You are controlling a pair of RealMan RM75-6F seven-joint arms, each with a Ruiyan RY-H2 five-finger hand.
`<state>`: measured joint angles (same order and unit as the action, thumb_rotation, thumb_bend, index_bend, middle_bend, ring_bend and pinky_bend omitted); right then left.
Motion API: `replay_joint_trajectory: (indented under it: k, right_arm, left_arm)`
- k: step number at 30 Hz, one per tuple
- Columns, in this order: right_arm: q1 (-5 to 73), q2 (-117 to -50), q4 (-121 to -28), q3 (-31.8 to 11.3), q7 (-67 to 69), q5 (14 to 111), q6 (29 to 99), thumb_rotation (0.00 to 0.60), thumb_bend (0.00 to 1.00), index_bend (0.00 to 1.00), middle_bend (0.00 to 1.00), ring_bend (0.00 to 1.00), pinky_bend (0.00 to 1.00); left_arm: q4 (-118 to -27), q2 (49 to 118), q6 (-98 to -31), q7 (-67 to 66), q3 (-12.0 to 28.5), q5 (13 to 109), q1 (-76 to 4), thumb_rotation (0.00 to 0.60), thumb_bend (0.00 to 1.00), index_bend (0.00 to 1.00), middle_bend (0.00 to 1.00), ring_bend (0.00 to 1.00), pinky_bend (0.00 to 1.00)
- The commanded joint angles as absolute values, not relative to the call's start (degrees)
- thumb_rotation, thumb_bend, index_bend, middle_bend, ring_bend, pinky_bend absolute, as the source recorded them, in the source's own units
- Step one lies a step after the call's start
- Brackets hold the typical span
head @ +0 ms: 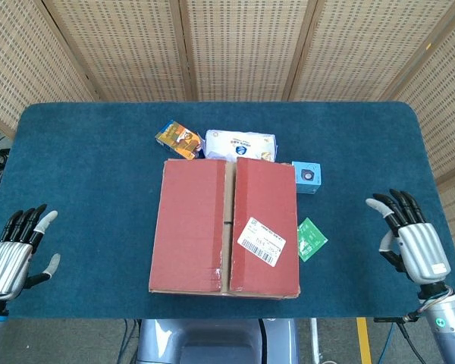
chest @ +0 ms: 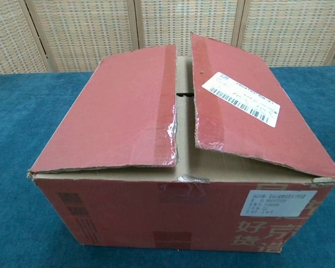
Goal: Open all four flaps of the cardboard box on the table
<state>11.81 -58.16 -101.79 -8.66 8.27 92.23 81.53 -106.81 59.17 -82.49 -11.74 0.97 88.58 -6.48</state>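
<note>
I see the red-brown cardboard box (head: pixel 225 227) sitting mid-table on the dark blue cloth-covered table (head: pixel 83 159), toward my near edge, squarely between my two hands and well apart from each; my left hand (head: pixel 17 250) rests at the near left corner, fingers spread and holding nothing; my right hand (head: pixel 408 236) is moving at the near right, fingers likewise apart and empty; neither touches the box. Its two top flaps lie nearly shut, slightly lifted along the centre seam in the chest view; the seam and the box's longer side run from me toward the far edge; a white barcode label (head: pixel 262 242) sits on the right flap. Behind the box lie an orange snack packet (head: pixel 177 139), a white pouch (head: pixel 240 145) and a small blue carton (head: pixel 307 177); a green sachet (head: pixel 312 239) lies beside its right side.
</note>
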Motion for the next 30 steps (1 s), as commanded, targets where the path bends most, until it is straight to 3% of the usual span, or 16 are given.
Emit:
replay_joint_trajectory:
  k: [1,11,30]
  right_arm:
    - [15.26,-57.37,-103.81,-9.72,11.61,94.55,78.40,0.600,1.00,0.20,0.18,0.00,0.02]
    - [26.08,-56.14,-107.54,-10.97,20.21,97.34,66.66,0.600,1.00,0.26,0.23,0.00,0.02]
    - [38.08,-59.49,-112.55,-11.99,17.51,97.04,55.97,0.600,1.00,0.27,0.25,0.00,0.02]
  left_arm:
    - [-106.73,59.33,-82.01,-12.07,0.96,88.34,-6.73,0.513,0.44,0.07,0.00,0.00,0.00]
    - [-105.60,59.73,-79.85,-12.82,1.34,87.88,-8.39,0.514,0.44,0.07,0.00,0.00,0.00]
    - [-105.41,60.12,-76.77,-14.48,2.27,86.17,-11.16,0.515,0.44,0.07,0.00,0.00,0.00]
